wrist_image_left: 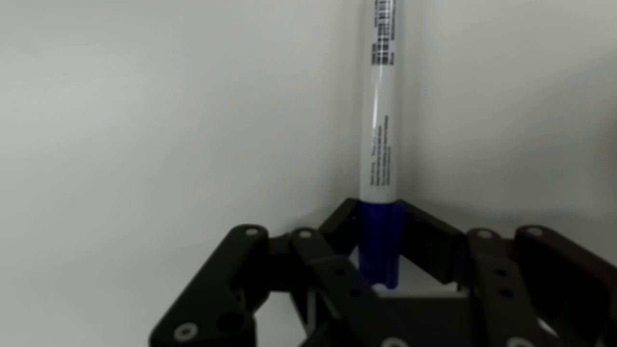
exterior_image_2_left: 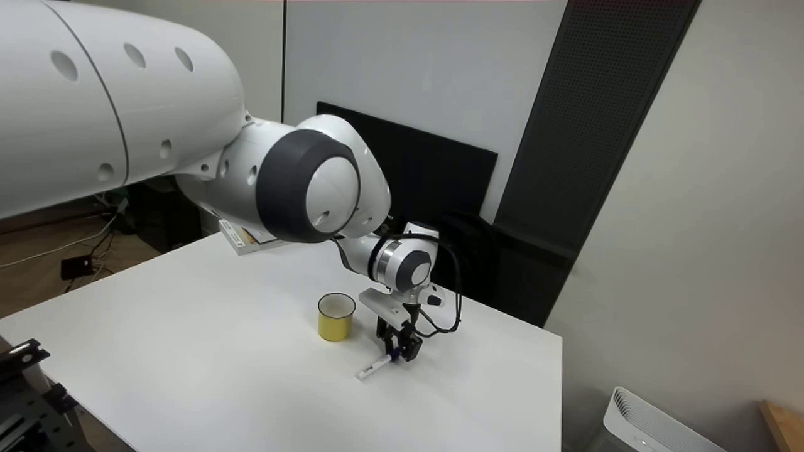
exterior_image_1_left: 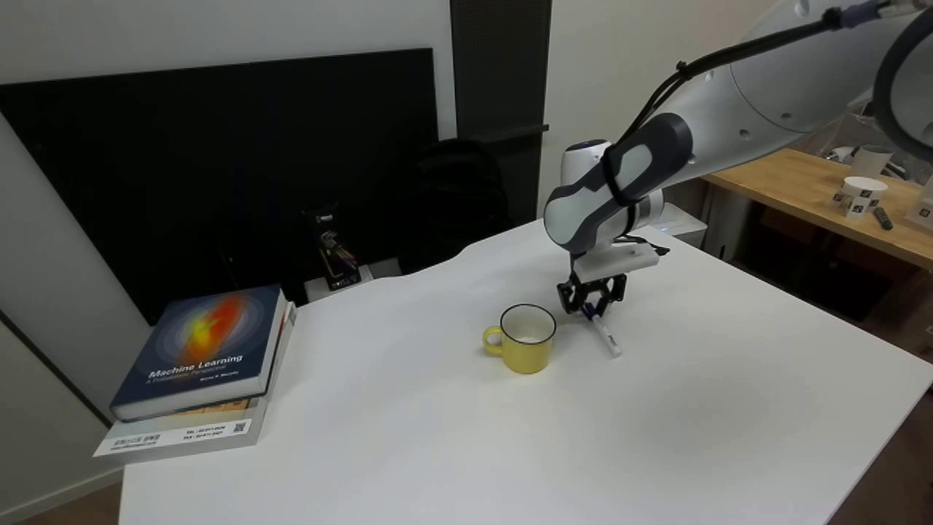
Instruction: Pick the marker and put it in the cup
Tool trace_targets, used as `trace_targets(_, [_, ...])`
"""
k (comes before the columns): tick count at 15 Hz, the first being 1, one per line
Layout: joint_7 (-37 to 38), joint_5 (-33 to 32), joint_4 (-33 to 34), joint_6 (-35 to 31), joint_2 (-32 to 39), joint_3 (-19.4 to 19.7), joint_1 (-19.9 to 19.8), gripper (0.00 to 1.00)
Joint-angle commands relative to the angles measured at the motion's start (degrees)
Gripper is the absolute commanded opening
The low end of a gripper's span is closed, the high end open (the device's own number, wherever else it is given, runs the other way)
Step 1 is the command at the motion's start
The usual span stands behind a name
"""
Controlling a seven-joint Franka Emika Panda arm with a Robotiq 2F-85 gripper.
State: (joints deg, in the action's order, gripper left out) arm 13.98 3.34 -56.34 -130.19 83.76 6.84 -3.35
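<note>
- Top book (exterior_image_1_left: pixel 200 350): in an exterior view the cover read "Machine Learning" in white, with the smaller "A Probabilistic Perspective" beneath; a finer line at the lower right was blurred.
- Lower book (exterior_image_1_left: pixel 173 437): its pale strip bore "TEL" and "FAX", each before digits too small to be sure of, blurred lettering at the left, and a QR-style square (exterior_image_1_left: pixel 240 428) at the right.
- Marker (wrist_image_left: pixel 378 106): in the wrist view the white barrel carried a barcode (wrist_image_left: pixel 383 38) and, nearer the purple-blue cap (wrist_image_left: pixel 377 236), rows of fine print, illegible.
- Dark package (exterior_image_1_left: pixel 339 262): pale lettering near its top was too small.
- White stand (exterior_image_1_left: pixel 864 185): it showed black-and-white patterned squares.
</note>
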Motion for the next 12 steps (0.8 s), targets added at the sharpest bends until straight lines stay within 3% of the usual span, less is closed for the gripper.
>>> trace_targets(1, [8.21,-0.59,5.13,5.6,0.76,2.49,1.5,0.06])
trace_targets(12, [16.6,-0.82,11.45,13.37,-2.67,5.97,6.56,0.06])
